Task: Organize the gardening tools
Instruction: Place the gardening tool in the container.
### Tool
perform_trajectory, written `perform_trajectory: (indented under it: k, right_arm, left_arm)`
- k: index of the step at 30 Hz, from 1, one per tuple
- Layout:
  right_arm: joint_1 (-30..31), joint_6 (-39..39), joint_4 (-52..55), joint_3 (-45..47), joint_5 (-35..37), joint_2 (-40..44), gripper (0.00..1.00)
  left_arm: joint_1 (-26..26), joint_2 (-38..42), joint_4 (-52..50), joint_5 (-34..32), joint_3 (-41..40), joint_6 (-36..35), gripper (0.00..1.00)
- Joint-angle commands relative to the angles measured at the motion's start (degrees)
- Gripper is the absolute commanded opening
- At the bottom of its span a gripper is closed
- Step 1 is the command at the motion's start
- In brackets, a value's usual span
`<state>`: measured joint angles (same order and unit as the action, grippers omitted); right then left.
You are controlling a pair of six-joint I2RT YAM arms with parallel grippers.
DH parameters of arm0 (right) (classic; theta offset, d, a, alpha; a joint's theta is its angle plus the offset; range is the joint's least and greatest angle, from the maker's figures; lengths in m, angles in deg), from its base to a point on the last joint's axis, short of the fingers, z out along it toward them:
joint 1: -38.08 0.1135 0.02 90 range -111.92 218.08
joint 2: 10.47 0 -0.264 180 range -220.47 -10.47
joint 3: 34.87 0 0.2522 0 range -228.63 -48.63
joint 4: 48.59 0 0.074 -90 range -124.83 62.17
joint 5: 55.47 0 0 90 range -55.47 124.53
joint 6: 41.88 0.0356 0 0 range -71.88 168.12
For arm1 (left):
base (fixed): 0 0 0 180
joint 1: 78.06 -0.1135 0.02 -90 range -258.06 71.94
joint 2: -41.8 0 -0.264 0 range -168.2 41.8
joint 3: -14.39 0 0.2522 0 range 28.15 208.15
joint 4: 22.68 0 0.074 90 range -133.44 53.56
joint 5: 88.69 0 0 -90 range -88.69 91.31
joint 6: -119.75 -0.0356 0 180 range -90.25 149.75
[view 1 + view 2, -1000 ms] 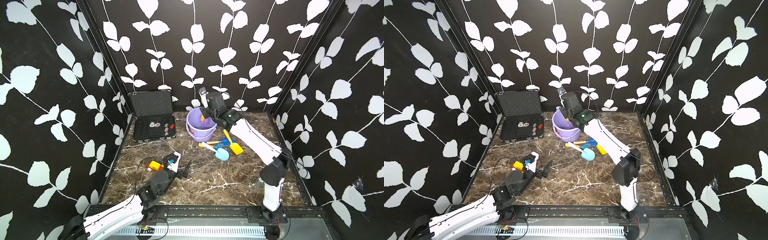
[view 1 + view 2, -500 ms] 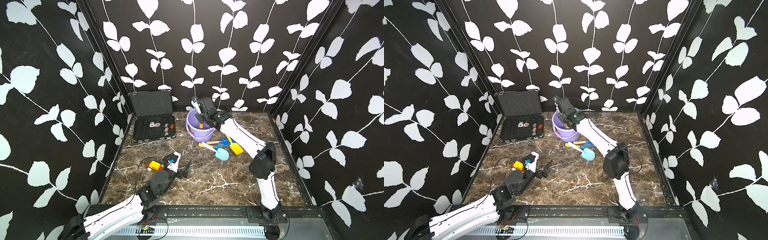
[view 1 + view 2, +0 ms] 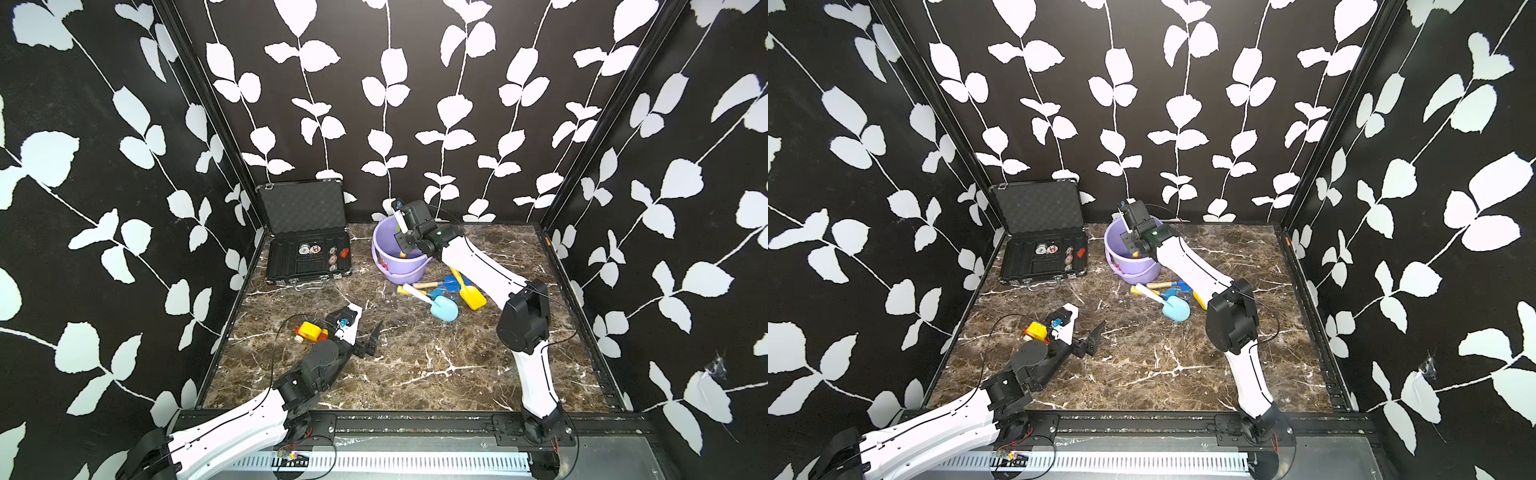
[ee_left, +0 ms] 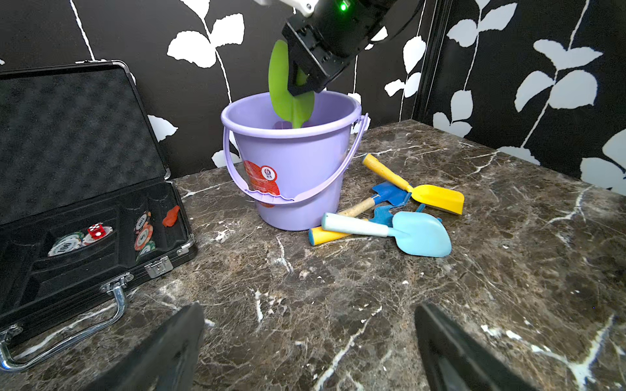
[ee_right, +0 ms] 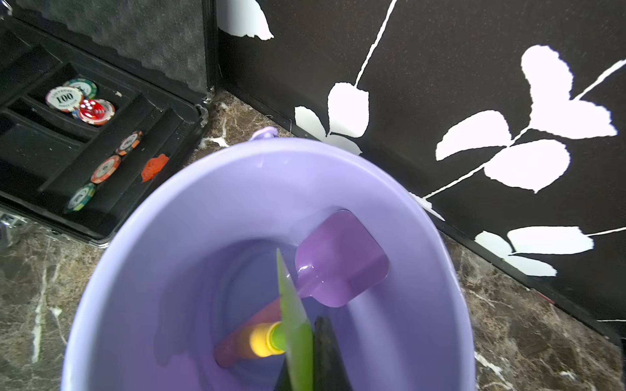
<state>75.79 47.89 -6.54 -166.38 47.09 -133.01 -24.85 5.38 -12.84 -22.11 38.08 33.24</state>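
My right gripper (image 4: 298, 88) is shut on the blade of a lime spade (image 4: 284, 84), held upright with its yellow handle (image 5: 261, 340) down inside the lavender bucket (image 3: 400, 272). A purple scoop (image 5: 338, 260) with a pink handle lies in the bucket too. Beside the bucket on the table lie a yellow scoop (image 4: 437, 198), a light blue spade (image 4: 420, 233) and two blue tools (image 4: 389, 194) with wooden and yellow handles. My left gripper (image 4: 308, 309) stands open and empty, well above the front left of the table (image 3: 415, 374).
An open black case (image 3: 307, 249) with poker chips and a red die (image 4: 95, 230) stands at the back left, close to the bucket. A yellow-and-red toy vehicle (image 3: 309, 331) sits by my left wrist. Patterned walls close in three sides.
My right gripper has come down with the lime spade from above the bucket's rim into the bucket, and that arm's elbow has sunk. The left arm has not moved.
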Motion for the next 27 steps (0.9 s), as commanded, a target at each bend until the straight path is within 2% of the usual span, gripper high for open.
perform_trajectory:
  k: [1, 6, 18, 22, 27]
  right_arm:
    - [-0.4, 1.3, -1.9, 1.7, -0.9, -0.1, 0.05]
    - [-0.4, 1.9, -2.4, 3.0, -1.5, 0.5, 0.23]
    - [-0.4, 3.2, 0.2, 2.9, -0.9, 6.1, 0.45]
    - [-0.4, 5.4, -0.5, 6.7, -2.3, 11.2, 0.53]
    - [-0.3, 9.5, -3.4, 15.6, -3.8, 19.5, 0.61]
  left_arm:
    - [0.1, -0.1, 0.5, -0.5, 0.9, 0.6, 0.99]
    - [0.1, -0.5, 0.2, -1.1, 0.9, 1.2, 0.99]
    - [0.1, 0.0, -0.5, -0.8, 0.9, 1.6, 0.99]
    - [0.1, -0.4, -0.2, -0.8, 0.9, 1.5, 0.99]
    - [0.1, -1.0, 0.1, -0.7, 1.4, 1.6, 0.99]
